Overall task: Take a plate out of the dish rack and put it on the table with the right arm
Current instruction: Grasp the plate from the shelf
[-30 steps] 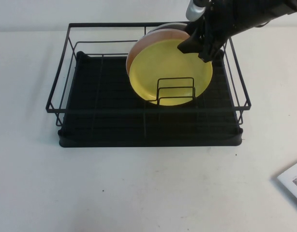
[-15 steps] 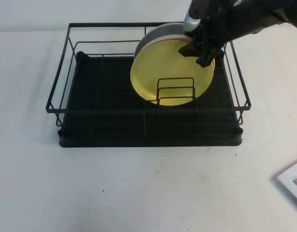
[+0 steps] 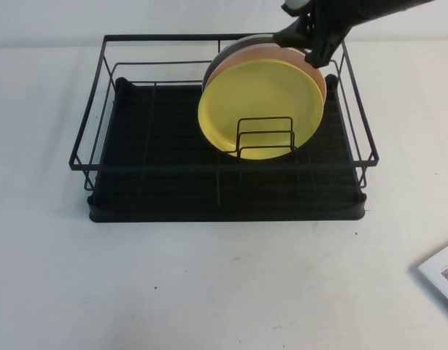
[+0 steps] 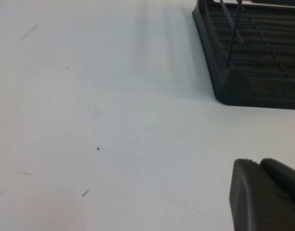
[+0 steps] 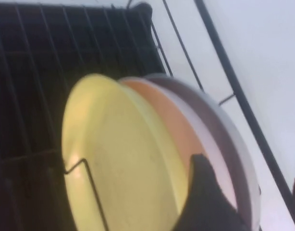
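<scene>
white table (image 3: 209, 284) | plate (image 3: 262, 102) upright in dish rack (image 3: 100, 109) | right gripper (image 3: 308, 36) spread above its rim | left gripper (image 4: 265, 195) low, fingers unclear

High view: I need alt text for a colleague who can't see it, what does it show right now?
The right gripper hangs at the top rims of three plates leaning on edge in a black dish rack, the yellow plate in front, then a pink plate and a grey plate. The rack sits on a white table; the left gripper is out of this view.
</scene>
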